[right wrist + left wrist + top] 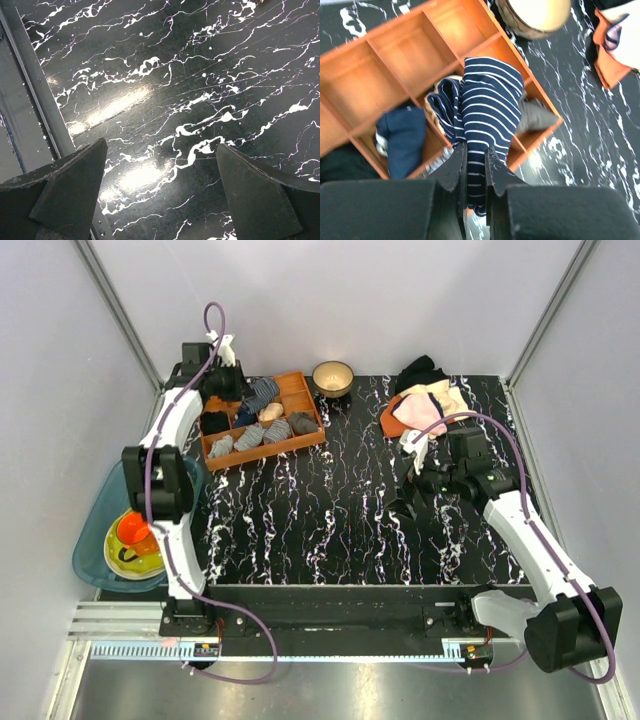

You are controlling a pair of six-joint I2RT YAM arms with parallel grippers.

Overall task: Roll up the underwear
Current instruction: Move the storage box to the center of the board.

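The underwear (487, 100) is a rolled bundle of navy cloth with pale stripes; no reddish edge shows. My left gripper (476, 160) is shut on its near end and holds it over the middle compartments of the orange wooden tray (360, 90). In the top view the left gripper (243, 390) and the underwear (262, 392) are over the back of the tray (300, 445). My right gripper (405, 502) is open and empty, low over the bare marble table (165, 90), jaws wide apart (160, 185).
The tray holds several small cloth rolls, among them a plain navy one (402, 137) and a grey one (535, 115). A wooden bowl (332, 375) stands by its back right corner. A pile of black, pink and cream garments (430, 405) lies back right. A blue basin (95, 540) with bowls sits left.
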